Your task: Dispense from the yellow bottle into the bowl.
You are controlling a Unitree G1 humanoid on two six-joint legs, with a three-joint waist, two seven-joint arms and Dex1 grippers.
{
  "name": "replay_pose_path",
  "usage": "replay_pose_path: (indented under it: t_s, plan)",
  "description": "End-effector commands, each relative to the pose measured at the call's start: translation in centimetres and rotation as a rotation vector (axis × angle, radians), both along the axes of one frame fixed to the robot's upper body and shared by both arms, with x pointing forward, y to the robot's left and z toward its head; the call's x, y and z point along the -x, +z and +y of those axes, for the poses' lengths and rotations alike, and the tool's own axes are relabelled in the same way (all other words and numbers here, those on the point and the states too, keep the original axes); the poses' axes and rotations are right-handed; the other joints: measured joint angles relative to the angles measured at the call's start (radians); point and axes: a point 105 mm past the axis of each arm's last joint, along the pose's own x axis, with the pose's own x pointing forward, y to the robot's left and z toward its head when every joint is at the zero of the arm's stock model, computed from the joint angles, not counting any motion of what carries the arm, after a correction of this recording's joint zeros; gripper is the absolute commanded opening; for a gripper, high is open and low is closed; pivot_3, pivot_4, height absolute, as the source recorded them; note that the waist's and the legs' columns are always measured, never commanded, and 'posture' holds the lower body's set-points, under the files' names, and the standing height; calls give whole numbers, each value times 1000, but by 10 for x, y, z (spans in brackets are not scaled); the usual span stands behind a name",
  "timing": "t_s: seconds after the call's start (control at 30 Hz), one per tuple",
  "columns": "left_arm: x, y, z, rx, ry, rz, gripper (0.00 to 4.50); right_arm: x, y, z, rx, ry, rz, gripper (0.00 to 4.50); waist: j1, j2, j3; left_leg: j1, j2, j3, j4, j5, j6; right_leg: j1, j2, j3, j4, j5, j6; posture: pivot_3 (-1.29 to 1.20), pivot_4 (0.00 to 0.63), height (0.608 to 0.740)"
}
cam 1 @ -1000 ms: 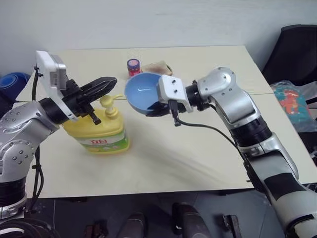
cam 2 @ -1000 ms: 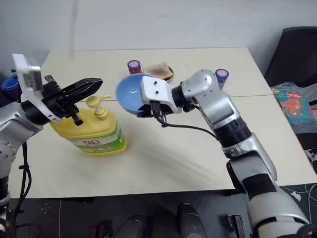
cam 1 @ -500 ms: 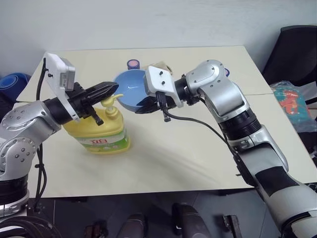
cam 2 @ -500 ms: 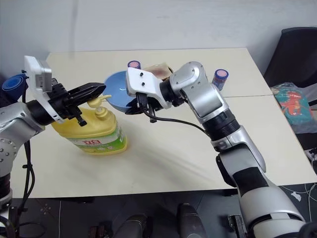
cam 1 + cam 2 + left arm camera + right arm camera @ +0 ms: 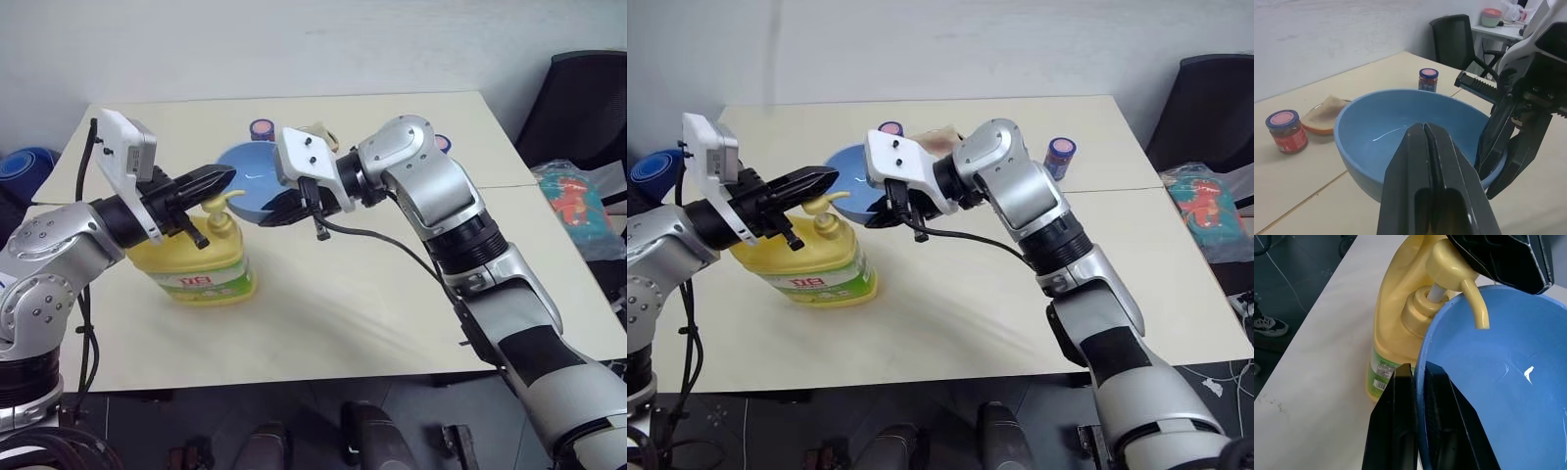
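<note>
The yellow bottle point(image 5: 203, 262) stands left of centre on the table point(image 5: 392, 294). The bowl point(image 5: 245, 181) has moved left since a second ago; its rim now sits under the spout, pinched by the right gripper point(image 5: 284, 208). The left gripper point(image 5: 217, 179), closed and empty, rests on the pump head.

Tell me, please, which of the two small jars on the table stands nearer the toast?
The red jar with the blue lid, just beside the toast; the blue jar stands apart, toward the table's right side.
</note>
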Motion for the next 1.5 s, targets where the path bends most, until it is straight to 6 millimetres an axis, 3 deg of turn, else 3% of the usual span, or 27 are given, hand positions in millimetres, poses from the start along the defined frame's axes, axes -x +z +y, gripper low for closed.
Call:
replay_pose_path:
  t_s: [0.03,0.43,0.83,0.93,1.03,1.17,1.27,1.4,1.5]
  plan:
    - [-7,-63,11,-59,59,234,24,10,18,8,-43,55,-39,0,-2,3,-3,0,0,0,0,0,0,0,0,0,0,0,0,0,150,740]
    - [-4,-82,18,-29,69,284,24,9,13,7,-40,48,-21,0,-5,11,-9,2,0,0,-1,0,0,0,0,2,0,0,0,0,150,740]
    - [-6,-86,14,-21,55,280,24,8,12,9,-55,42,-21,0,-5,11,-10,2,0,0,-1,0,0,0,0,2,1,0,0,0,150,740]
    - [-8,-70,11,33,30,194,24,7,12,8,-67,37,-22,0,-4,12,-10,2,0,0,-1,0,0,1,0,2,1,0,0,0,150,740]
    - [-5,-30,11,136,-26,34,24,3,15,1,-98,17,-35,0,-3,12,-10,2,0,0,-1,0,0,1,0,2,1,0,0,0,150,740]
    - [13,10,13,191,-128,-118,24,-6,14,-20,-125,-30,-37,0,1,10,-9,-1,-1,0,1,0,0,0,0,1,0,0,0,0,150,740]
    - [34,28,18,182,-232,-176,24,-19,0,-56,-95,-132,-29,0,6,5,-6,-2,-1,-1,1,0,0,-1,-1,0,-1,0,0,0,150,740]
    - [49,27,21,125,-313,-137,24,-30,-23,-102,-27,-260,-6,0,15,5,-6,-3,-2,-1,0,0,0,-1,-1,0,-5,0,0,0,150,740]
    - [65,13,12,85,-407,-51,24,-33,-47,-133,24,-349,30,0,17,4,-6,-3,-1,-1,-1,0,0,-1,-1,0,-6,0,0,0,150,740]
